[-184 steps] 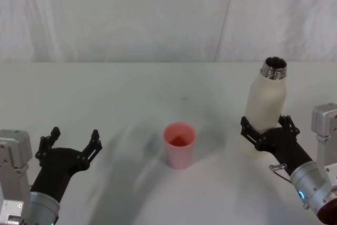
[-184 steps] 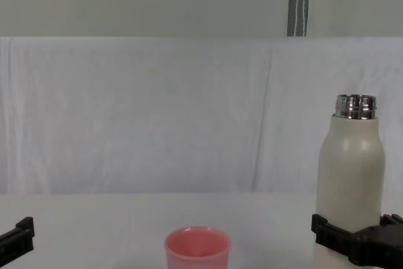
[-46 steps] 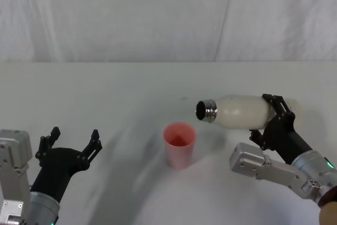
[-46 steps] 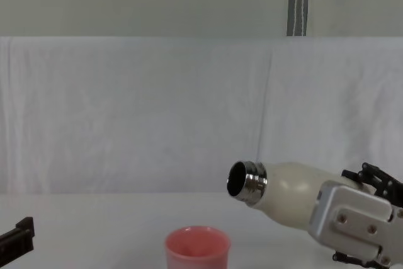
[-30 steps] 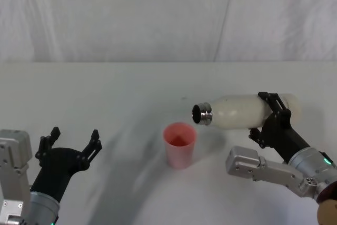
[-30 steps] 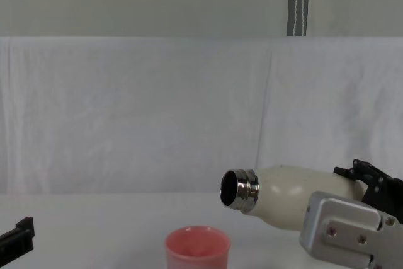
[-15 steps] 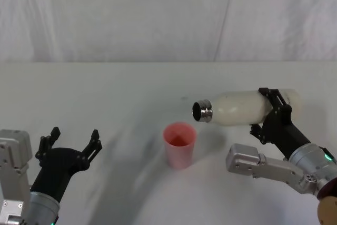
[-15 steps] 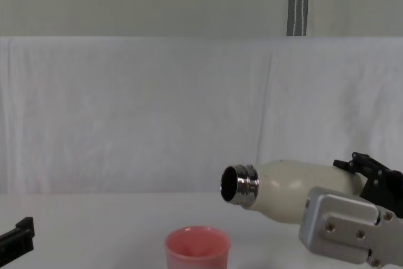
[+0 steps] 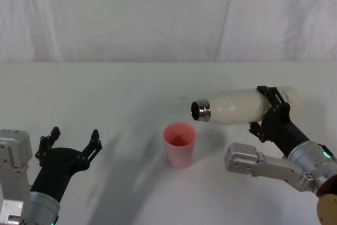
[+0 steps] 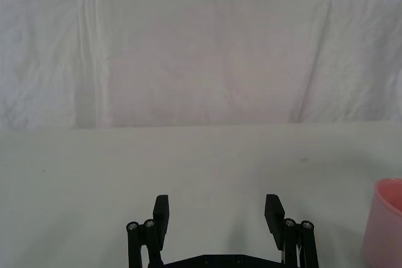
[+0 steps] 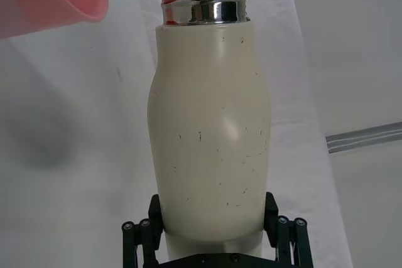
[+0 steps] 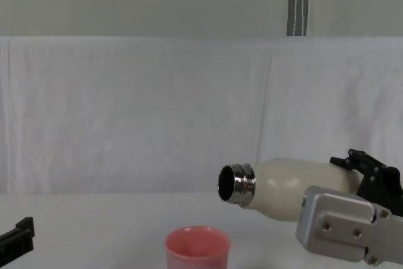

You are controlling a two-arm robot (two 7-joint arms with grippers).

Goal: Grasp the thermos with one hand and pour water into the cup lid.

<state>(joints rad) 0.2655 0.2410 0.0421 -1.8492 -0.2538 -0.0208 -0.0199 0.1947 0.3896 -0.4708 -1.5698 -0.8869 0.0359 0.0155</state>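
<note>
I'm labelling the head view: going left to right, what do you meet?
Left tool, open → small salmon-pink plastic cup → cream-white steel-necked thermos bottle, lying sideways → right tool gripping it.

White cloth-covered table (image 9: 105,88) backed by a creased white fabric curtain (image 12: 138,111), grey vertical strip above it in the chest view.
</note>
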